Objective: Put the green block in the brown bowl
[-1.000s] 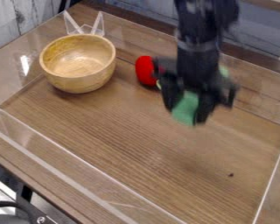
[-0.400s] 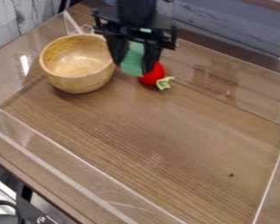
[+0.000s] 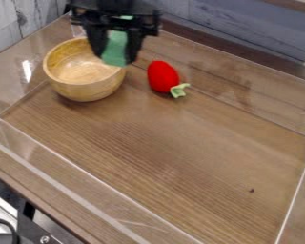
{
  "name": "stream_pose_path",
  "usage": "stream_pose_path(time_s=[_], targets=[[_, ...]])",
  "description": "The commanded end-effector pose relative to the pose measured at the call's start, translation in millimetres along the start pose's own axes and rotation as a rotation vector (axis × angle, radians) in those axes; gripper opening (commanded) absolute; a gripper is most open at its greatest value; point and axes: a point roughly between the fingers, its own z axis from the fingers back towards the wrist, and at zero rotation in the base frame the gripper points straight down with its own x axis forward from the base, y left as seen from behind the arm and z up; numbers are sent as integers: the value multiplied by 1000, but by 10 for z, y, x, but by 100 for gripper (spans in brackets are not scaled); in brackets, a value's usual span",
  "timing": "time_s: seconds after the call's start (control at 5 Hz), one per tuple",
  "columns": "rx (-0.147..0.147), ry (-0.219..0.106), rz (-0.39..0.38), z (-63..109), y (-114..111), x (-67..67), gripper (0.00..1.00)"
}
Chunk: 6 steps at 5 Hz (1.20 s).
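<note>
The surface (image 3: 181, 162) takes up most of the view, brown and framed by pale edges. The dark arm (image 3: 117, 11) comes in at the top, left of the middle of the view, its lower end over the right part of the bowl.

The bowl (image 3: 71, 84), round, light brown and thick-walled, sits on the surface in the upper left of the view. Its smooth pale inside shows on the left, while the arm and what it carries cover part of the rim at the right.

The block (image 3: 117, 48), light green, is in the pincer (image 3: 115, 36), which is closed on it. The block points down toward the camera, in front of the bowl's upper right part in this view; whether it touches the bowl cannot be told.

The toy (image 3: 166, 76), red with a green stem, lies on the surface to the right of the bowl, apart from it, its stem end toward the lower right.
</note>
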Motion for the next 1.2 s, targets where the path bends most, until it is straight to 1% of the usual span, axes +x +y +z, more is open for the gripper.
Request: stream_pose_path(time_s=[0.0, 0.2, 0.4, 0.8, 1.0], targets=[[23, -44, 8, -41, 220, 165, 0], [24, -42, -18, -217, 321, 216, 0], [23, -40, -20, -371, 393, 284, 0], [-7, -46, -104, -364, 546, 379, 0], [-10, -48, -100, -512, 660, 482, 0]])
